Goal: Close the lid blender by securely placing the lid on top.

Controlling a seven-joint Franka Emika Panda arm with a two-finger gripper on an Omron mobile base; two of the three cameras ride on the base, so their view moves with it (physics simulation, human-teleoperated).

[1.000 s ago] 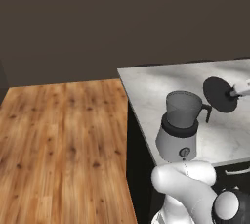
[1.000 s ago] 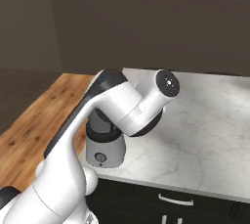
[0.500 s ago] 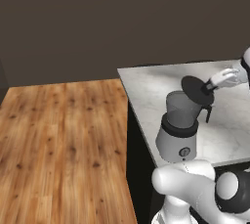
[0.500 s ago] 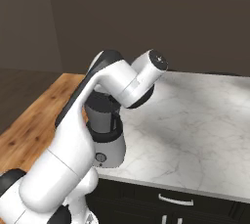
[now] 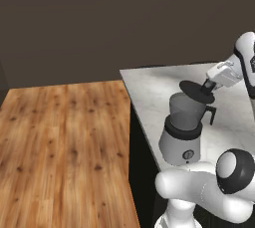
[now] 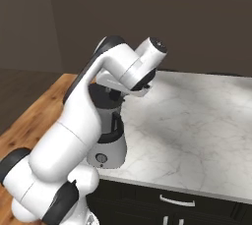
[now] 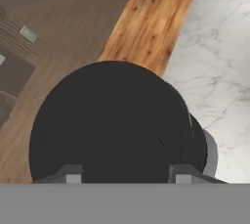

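The blender [image 5: 185,133] stands at the table's [image 5: 149,85] near edge, jar open upward; the hand [image 5: 206,88] clamps the lid [image 5: 193,88] by its knob, holding it tilted above the jar's 1 o'clock rim, ready to lower

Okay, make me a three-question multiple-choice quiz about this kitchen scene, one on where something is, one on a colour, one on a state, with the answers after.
1. Where is the lid?
A. flat on the wood floor
B. in the air above the blender's jar
C. inside a drawer

2. What colour is the lid?
A. black
B. red
C. white

3. What is the state of the blender?
A. lying on its side
B. closed by its lid
C. upright with its jar mouth open

Answers:
1 B: the left base view shows the claw carrying it tilted just over the jar.
2 A: it is a dark disc in the left base view and the hand view.
3 C: it stands on the marble counter, and the lid has not been set on it.
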